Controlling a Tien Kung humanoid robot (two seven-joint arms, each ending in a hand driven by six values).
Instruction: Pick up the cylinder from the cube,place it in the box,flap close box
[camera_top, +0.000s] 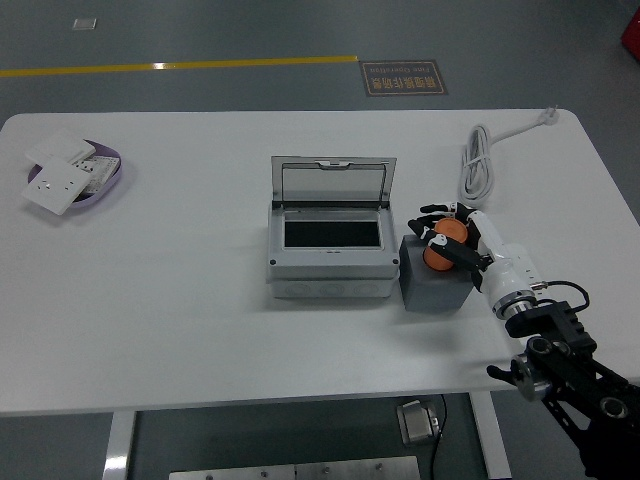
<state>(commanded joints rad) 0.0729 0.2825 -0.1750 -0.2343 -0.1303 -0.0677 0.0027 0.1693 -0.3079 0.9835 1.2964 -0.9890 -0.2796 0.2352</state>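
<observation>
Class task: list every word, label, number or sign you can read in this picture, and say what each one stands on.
Floor sign: brown with pale print, too blurred to read.
Grey box: no print can be made out.
White switch plates: no legible marking.
Nothing here can be quoted.

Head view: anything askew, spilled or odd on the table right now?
Nothing stands out. The box sits square with its flap up, the right hand is on the orange cylinder atop the grey cube, and the white cable lies bundled.
</observation>
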